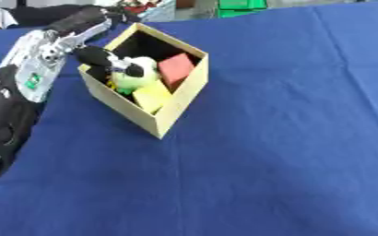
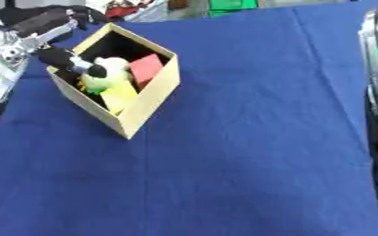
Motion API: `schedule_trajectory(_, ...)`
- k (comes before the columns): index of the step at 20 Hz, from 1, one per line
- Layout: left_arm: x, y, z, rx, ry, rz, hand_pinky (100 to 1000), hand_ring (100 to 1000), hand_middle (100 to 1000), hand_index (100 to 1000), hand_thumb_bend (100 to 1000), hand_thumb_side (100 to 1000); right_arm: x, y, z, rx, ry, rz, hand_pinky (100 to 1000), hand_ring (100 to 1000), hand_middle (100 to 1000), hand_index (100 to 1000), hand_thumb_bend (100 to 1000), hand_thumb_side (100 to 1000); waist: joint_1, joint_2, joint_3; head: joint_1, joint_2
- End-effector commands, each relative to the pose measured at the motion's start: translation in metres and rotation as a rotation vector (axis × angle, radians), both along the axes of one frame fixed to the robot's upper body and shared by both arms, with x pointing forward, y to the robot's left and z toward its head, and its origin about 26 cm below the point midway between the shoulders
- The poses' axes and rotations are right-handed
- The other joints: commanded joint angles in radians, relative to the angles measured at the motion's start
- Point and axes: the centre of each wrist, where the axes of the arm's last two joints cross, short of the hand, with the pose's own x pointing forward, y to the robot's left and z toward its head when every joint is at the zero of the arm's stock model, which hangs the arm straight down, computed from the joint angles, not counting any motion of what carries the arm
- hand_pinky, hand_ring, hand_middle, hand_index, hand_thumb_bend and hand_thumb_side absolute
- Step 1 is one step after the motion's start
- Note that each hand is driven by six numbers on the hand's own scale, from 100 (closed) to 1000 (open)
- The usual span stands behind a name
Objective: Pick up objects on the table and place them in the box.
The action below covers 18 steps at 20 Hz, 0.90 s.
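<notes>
My left hand (image 1: 103, 59) is down inside the box (image 1: 176, 108), fingers curled around a pale green round thing (image 1: 137, 76) next to the red block (image 1: 176, 67) and yellow block (image 1: 152, 97). So it's the drop-off step; next I'd guess just let go and lift out. Right eye view: my right arm at the edge, my left hand in the box with the toys, blue counter (image 2: 249, 152) otherwise.

box (image 1: 179, 107) – matt pale wood | tablecloth (image 1: 289, 152) – blue matt cloth | left hand (image 1: 103, 59) – black, glossy

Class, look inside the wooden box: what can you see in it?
Inside the box: a red block, a yellow block, a pale green round toy and the left hand. The bottom is covered.
</notes>
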Motion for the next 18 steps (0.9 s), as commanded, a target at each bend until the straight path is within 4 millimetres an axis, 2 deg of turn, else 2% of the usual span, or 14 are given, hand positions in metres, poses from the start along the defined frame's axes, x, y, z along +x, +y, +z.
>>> schedule_trajectory(1,-0.004,0.001,0.016,-0.035,-0.057,-0.002,798,880,872,925,1000,895,-0.007,-0.001,0.007,0.004,-0.035,0.002,894,918,828,980,100,877,-0.004,-0.023,0.003,-0.002,0.008)
schedule_trajectory(3,-0.008,0.001,0.021,-0.074,-0.084,-0.01,793,873,861,912,968,887,-0.007,-0.001,0.007,0.005,-0.035,0.001,894,918,828,979,100,875,-0.005,-0.026,0.005,-0.003,0.011)
schedule_trajectory(4,-0.01,0.001,0.025,-0.097,-0.1,-0.014,780,854,837,885,866,864,-0.007,-0.002,0.007,0.004,-0.035,0.001,894,918,829,979,100,876,-0.005,-0.027,0.007,-0.004,0.012)
schedule_trajectory(5,-0.014,0.001,0.03,-0.14,-0.128,-0.018,779,852,835,881,855,861,-0.007,-0.002,0.006,0.004,-0.034,-0.001,894,918,829,979,100,875,-0.005,-0.029,0.01,-0.006,0.015)
schedule_trajectory(6,-0.02,0.002,0.037,-0.207,-0.17,-0.021,764,824,807,853,744,853,-0.007,-0.002,0.006,0.004,-0.034,-0.003,894,918,829,979,100,873,-0.006,-0.033,0.014,-0.009,0.019)
schedule_trajectory(7,-0.027,0.002,0.043,-0.28,-0.209,-0.025,763,817,803,851,721,848,-0.007,-0.002,0.006,0.003,-0.035,-0.004,894,918,829,979,100,873,-0.007,-0.035,0.017,-0.012,0.022)
schedule_trajectory(8,-0.035,0.002,0.05,-0.357,-0.246,-0.033,763,807,799,847,633,829,-0.007,-0.002,0.006,0.002,-0.035,-0.005,894,919,830,979,100,871,-0.008,-0.039,0.02,-0.016,0.026)
schedule_trajectory(9,-0.043,0.001,0.056,-0.433,-0.276,-0.043,764,806,798,847,622,835,-0.007,-0.002,0.006,0.001,-0.037,-0.006,894,919,830,979,100,871,-0.008,-0.041,0.023,-0.019,0.03)
schedule_trajectory(10,-0.053,0.002,0.062,-0.514,-0.311,-0.058,767,797,795,851,518,899,-0.007,-0.001,0.006,0.0,-0.039,-0.006,893,919,830,978,100,868,-0.01,-0.045,0.027,-0.026,0.035)
schedule_trajectory(12,-0.075,0.005,0.072,-0.66,-0.37,-0.089,761,783,791,862,406,955,-0.007,-0.001,0.005,-0.001,-0.044,-0.004,894,919,830,977,100,864,-0.012,-0.053,0.033,-0.041,0.044)
schedule_trajectory(14,-0.098,0.008,0.075,-0.762,-0.41,-0.123,710,769,792,864,362,1000,-0.007,0.0,0.004,0.001,-0.052,-0.001,894,919,829,976,100,856,-0.015,-0.059,0.041,-0.06,0.054)
schedule_trajectory(16,-0.118,0.011,0.072,-0.83,-0.411,-0.144,696,757,791,864,308,1000,-0.008,0.0,0.003,0.002,-0.06,0.007,895,920,831,975,100,850,-0.019,-0.065,0.05,-0.073,0.06)
schedule_trajectory(18,-0.137,0.016,0.068,-0.917,-0.415,-0.152,697,749,778,863,321,1000,-0.008,0.0,0.002,0.003,-0.068,0.016,897,921,831,975,100,836,-0.023,-0.07,0.061,-0.082,0.063)
